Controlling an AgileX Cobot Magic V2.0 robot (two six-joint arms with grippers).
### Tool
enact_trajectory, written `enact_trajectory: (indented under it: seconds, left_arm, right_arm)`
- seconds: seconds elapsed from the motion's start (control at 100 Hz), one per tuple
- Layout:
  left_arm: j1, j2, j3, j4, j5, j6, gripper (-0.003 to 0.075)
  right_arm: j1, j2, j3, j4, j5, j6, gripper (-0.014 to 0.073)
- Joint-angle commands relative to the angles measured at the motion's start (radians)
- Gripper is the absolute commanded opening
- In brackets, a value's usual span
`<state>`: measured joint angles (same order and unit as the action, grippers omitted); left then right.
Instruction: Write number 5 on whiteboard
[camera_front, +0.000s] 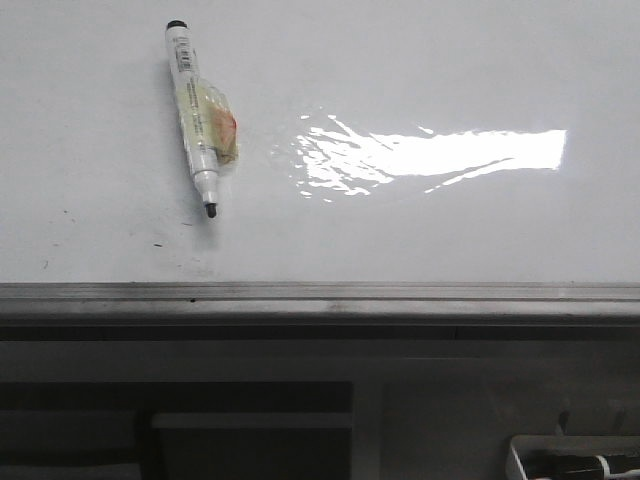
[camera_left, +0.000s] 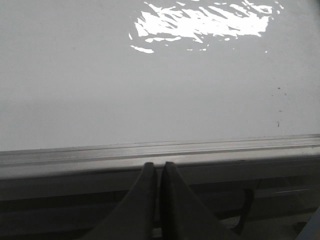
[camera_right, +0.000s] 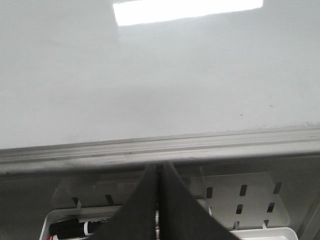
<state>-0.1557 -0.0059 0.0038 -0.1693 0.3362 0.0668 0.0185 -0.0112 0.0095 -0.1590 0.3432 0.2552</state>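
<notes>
Both end effectors are clenched with nothing between the fingers: the left end effector (camera_left: 159, 170) and the right end effector (camera_right: 159, 170) each sit just short of the whiteboard (camera_front: 420, 230) rail. A marker (camera_front: 200, 115) (uncapped, tape-wrapped) lies on the board, well beyond either; no 5 is visible.

Overhead light throws a hard, rippled glare patch (camera_front: 430, 155) on the glossy whiteboard (camera_front: 450, 60); elsewhere light is dim, grey and even, and the near dark gripper fingers (camera_left: 142, 210) blur softly.
</notes>
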Motion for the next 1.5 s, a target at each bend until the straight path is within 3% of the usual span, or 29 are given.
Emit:
enact_trajectory:
  seconds: [0.0,0.89,0.96,1.12,1.17,1.21,1.27,1.32,1.42,1.49]
  left_arm:
    - [-0.002,-0.028,0.018,-0.013,-0.058,-0.007,-0.002]
    - [-0.002,-0.028,0.018,-0.013,-0.058,-0.007,-0.002]
    - [-0.002,-0.028,0.018,-0.013,-0.058,-0.007,-0.002]
    - [-0.002,-0.028,0.018,-0.06,-0.073,-0.007,-0.002]
    - [-0.002,-0.028,0.018,-0.133,-0.152,-0.007,-0.002]
    - [-0.002,-0.028,0.018,-0.293,-0.219,-0.013,-0.002]
    - [-0.002,-0.028,0.018,-0.559,-0.323,-0.013,-0.002]
    - [-0.002,-0.028,0.018,-0.697,-0.383,-0.013,-0.002]
    - [-0.002,-0.028,0.018,-0.839,-0.473,-0.013,-0.002]
    - [-0.002,-0.028,0.018,-0.881,-0.488,-0.013,-0.002]
  right_arm:
    - [-0.006,-0.016,0.027,-0.01,-0.031,-0.006,-0.0064]
    - [-0.006,-0.016,0.027,-0.031,-0.046,-0.006,-0.0064]
    - [-0.006,-0.016,0.027,-0.062,-0.129,-0.006,-0.0064]
    - [-0.006,-0.016,0.027,-0.032,-0.52,-0.003,-0.0064]
    - [-0.006,-0.016,0.027,-0.011,-0.61,0.016,-0.0064]
    - [-0.006,-0.016,0.027,0.01,-0.662,0.045,-0.0064]
    - [-0.006,-0.016,0.027,0.03,-0.656,0.11,-0.0064]
    - [-0.006,-0.016,0.025,0.058,-0.604,0.178,-0.0064]
    - [-0.006,-0.016,0.025,0.111,-0.483,0.244,-0.0064]
    - [-0.006,-0.016,0.025,0.159,-0.483,0.244,-0.0064]
